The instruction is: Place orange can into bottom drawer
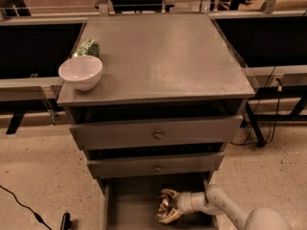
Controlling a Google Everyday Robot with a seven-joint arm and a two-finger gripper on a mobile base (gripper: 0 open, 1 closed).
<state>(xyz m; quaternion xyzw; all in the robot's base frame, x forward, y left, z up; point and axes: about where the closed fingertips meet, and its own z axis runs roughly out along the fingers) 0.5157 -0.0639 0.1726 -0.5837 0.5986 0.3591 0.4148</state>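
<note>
The bottom drawer (pixel 129 205) is pulled open at the foot of the grey cabinet, its plain grey floor showing. My gripper (pixel 166 206) reaches in from the lower right, low inside the drawer's right half. It is opening around the orange can (pixel 164 206), a small shiny orange-gold can seen between the fingers. I cannot tell whether the can touches the drawer floor.
Two upper grey drawers (pixel 156 133) with brass knobs stand slightly open above. A white bowl (pixel 80 72) and a green snack bag (pixel 88 47) sit at the cabinet top's left edge. A black cable (pixel 21 206) lies on the floor to the left.
</note>
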